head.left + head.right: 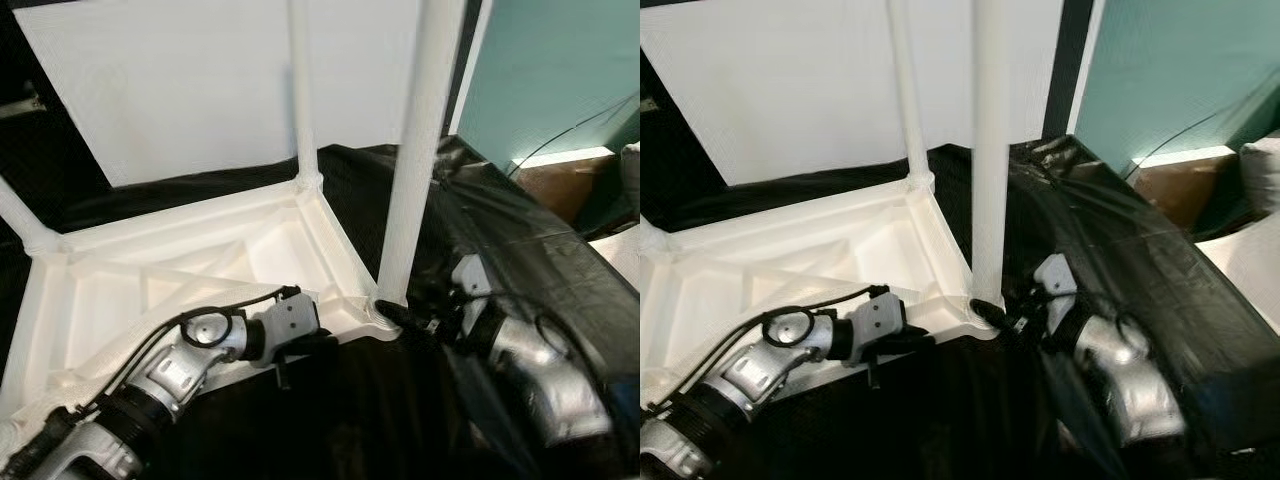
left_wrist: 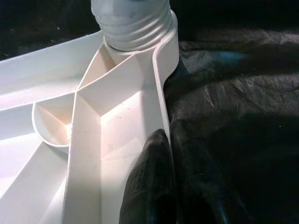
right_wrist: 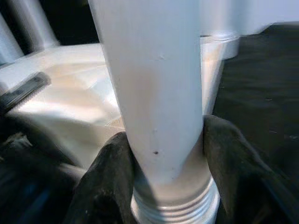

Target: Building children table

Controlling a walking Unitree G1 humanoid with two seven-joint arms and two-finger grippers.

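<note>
- Tabletop [image 1: 180, 270], white plastic and turned underside up, lies on a black cloth [image 1: 520, 240]; its ribbed frame faces the camera.
- Left of the near-corner leg [image 1: 415, 160], the left gripper [image 1: 325, 340] pinches the tabletop's outer rim, one finger [image 2: 149, 182] inside the wall and the other outside on the cloth. This looks like a bracing hold.
- The near-corner leg stands upright in its socket; the left wrist view shows threads at the joint [image 2: 133, 28], so it appears not fully screwed home.
- Right of that leg, the right gripper [image 1: 405, 318] clasps its base just above the thread, fingers [image 3: 105, 182] pressed to both sides.
- To do the step well, I judge: keep the rim hold firm so the tabletop cannot spin, and turn the leg while keeping it upright so the thread does not cross.
- Behind that leg stands a second leg [image 1: 303, 90]; a third [image 1: 20, 222] rises at the far left corner.
- Loose cloth bunched by the socket could snag the right fingers.
</note>
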